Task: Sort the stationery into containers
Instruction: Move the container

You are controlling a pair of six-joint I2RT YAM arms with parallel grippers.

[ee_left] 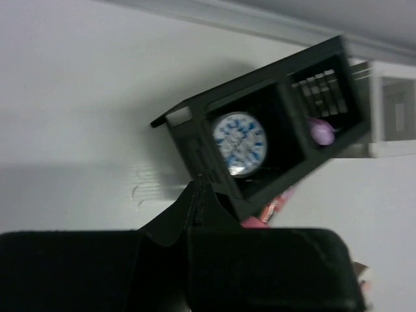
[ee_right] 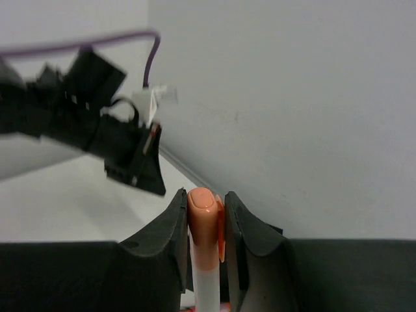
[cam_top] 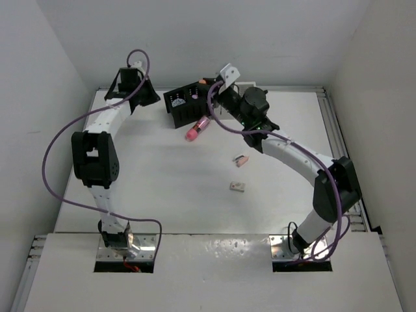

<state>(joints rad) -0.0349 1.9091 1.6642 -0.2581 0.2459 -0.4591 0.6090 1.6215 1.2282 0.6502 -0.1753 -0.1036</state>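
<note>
While in right claw [ee_right: 205,199], peach-tipped stick [ee_right: 202,235]

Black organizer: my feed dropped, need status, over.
Left gripper shut, empty. Right gripper shut on peach-tipped stick. Black organizer holds tape roll. Pink tube beside it.

White table [cam_top: 162,188], plain white walls [cam_top: 195,39]

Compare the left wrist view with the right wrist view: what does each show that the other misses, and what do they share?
Left wrist only: the black organizer with the blue-white tape roll in one compartment, the white organizer beside it, and the hot-pink tube poking out near it. Right wrist only: the right gripper shut on a peach-capped stick. Both: the left gripper and the white table.
</note>
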